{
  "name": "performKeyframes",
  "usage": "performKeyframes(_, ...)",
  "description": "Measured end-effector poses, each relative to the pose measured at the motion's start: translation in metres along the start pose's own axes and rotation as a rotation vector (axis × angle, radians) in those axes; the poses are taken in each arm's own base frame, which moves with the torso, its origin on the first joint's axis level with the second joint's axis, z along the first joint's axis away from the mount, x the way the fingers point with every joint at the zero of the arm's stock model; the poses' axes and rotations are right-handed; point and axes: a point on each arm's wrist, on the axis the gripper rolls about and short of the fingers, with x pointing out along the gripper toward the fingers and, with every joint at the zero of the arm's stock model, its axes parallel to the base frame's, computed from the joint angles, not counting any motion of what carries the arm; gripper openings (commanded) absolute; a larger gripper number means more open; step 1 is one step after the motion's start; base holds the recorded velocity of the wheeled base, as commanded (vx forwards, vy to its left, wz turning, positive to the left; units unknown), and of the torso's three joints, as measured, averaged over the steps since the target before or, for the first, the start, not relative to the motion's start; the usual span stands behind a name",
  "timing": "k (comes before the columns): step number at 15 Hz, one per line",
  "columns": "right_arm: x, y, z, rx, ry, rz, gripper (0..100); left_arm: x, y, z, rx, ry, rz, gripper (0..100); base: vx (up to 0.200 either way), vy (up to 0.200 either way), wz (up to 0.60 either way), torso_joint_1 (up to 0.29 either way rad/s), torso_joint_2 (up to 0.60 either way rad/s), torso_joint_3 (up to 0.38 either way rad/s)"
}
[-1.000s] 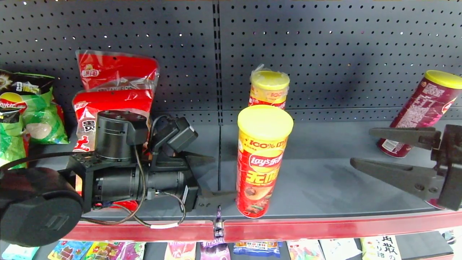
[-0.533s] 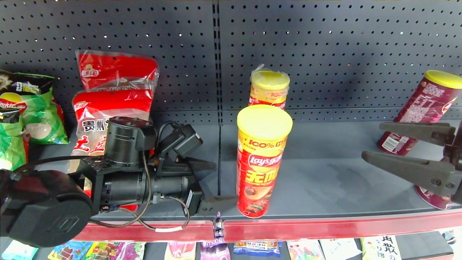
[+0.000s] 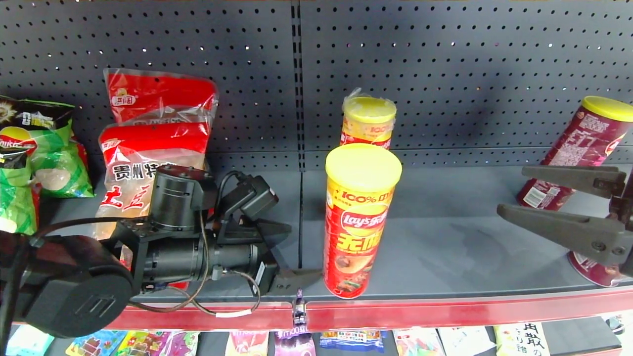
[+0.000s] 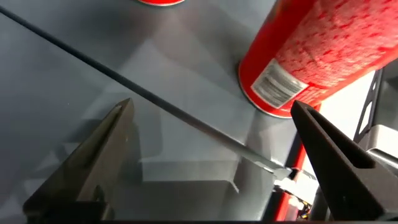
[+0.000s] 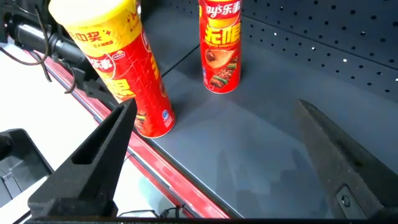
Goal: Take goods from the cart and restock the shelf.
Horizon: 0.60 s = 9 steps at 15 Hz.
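The shelf (image 3: 445,257) is the one big holder here, a grey deck with a red front lip and a pegboard back, and everything stocked so far sits on it.

Over the last second the left arm's wrist has slid a little toward the middle of the shelf. Its left pincer (image 3: 306,249) is spread and holds nothing, and its lower tip stays just beside the foot of the front can (image 3: 361,217); whether they touch I cannot tell. The right pincer (image 3: 512,190), also spread and holding nothing, has drawn back toward the right end and risen slightly. I judge that the can is placed and both arms are free to fetch more goods.

At the left end, 2 red bags (image 3: 153,143) lean on the pegboard, with green bags (image 3: 29,158) beside them.

The front can stands upright at the shelf's front lip, yellow lid on, with a rear can (image 3: 368,121) directly behind it. To the right, a maroon can (image 3: 578,148) tilts against the pegboard, and a 2nd maroon can (image 3: 588,267) sits partly hidden behind the right pincer. Where the lids show they are on, so the cans' contents stay hidden.
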Motion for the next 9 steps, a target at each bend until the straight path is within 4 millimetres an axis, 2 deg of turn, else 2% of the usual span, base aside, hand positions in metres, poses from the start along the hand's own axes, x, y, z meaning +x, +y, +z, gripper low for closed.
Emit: performKeyframes(9, 0.0026, -0.0006, -0.0001, 0.001, 0.006, 0.001, 100, 0.0074, 0.0034, -0.0018, -0.007, 0.012, -0.003, 100, 0.0, 0.0, 0.0, 0.0, 0.0, 0.0)
